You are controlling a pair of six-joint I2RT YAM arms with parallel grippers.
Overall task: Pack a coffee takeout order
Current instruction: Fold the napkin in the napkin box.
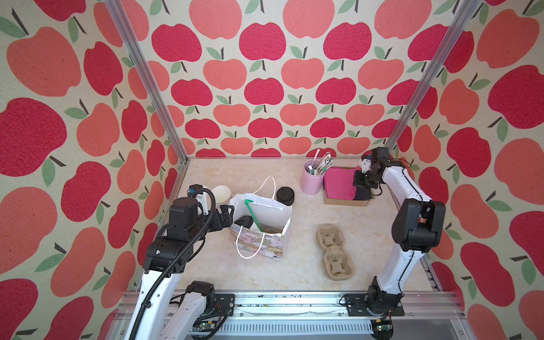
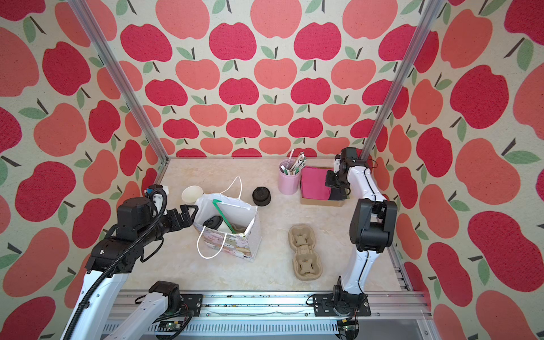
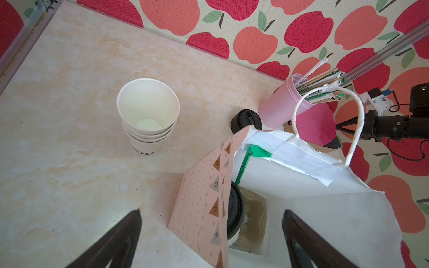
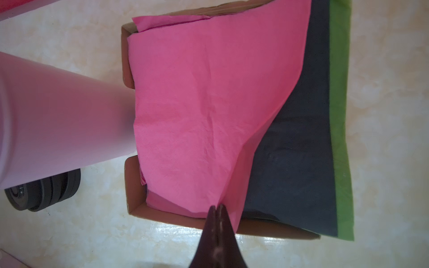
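with right gripper (image 4: 217, 206) clenched on magenta napkin (image 4: 197, 104), lift slowly, peeling one sheet from cardboard box (image 4: 133, 204) at table's (image 1: 235, 176) far-right corner; leave left gripper (image 3: 212, 211) released by gift bag (image 1: 265, 247).

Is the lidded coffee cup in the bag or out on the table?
In: the lidded cup sits inside the open gift bag, beside the green straw.

Counting the right gripper (image 4: 217, 207) as six o'clock of the cardboard box (image 4: 132, 185), its jaws are pinched together on the creased edge of the pink napkin (image 4: 197, 104). A dark napkin (image 4: 294, 162) and a green napkin (image 4: 341, 116) lie toward three; a pink tumbler (image 4: 58, 120) stands at nine, black lids (image 4: 41, 195) near eight.
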